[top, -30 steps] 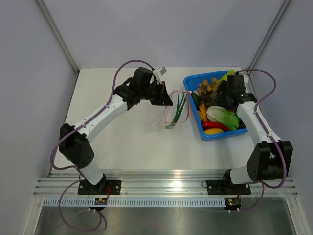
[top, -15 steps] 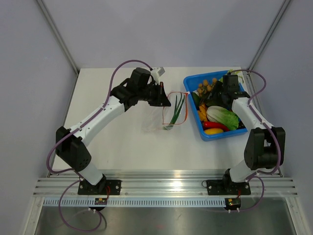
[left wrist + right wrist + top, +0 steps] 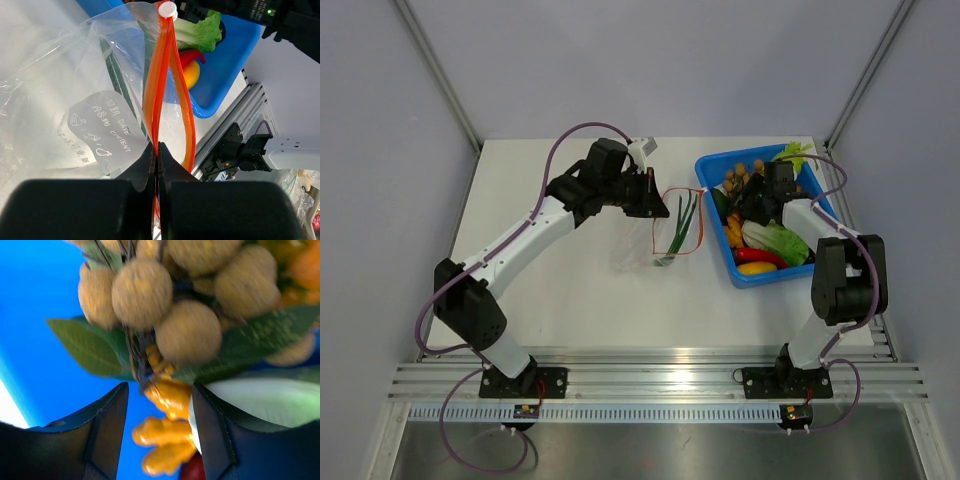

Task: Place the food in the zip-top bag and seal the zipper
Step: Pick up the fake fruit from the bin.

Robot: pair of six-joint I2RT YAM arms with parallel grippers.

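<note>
The clear zip-top bag [image 3: 675,230] lies on the table's middle with green onions [image 3: 686,215] inside. Its orange-red zipper [image 3: 159,85] stands open in a loop. My left gripper [image 3: 658,196] is shut on the zipper strip at the bag's left mouth edge [image 3: 157,147]. The rest of the food sits in the blue bin [image 3: 817,262]: a cluster of brown balls [image 3: 165,295], white-green cabbage [image 3: 775,240], orange pieces [image 3: 167,440], red and yellow pieces [image 3: 757,262]. My right gripper [image 3: 159,395] is open low over the bin, just below the brown balls, with the orange pieces between its fingers.
The blue bin stands at the table's back right. A white label with printed text [image 3: 102,127] is on the bag's side. The table's near rail [image 3: 650,375] runs along the front. Grey walls close in the back and sides.
My right gripper has moved left and down into the bin toward the brown balls, its arm folding in. The left gripper drew back slightly left with the zipper, then held still.
</note>
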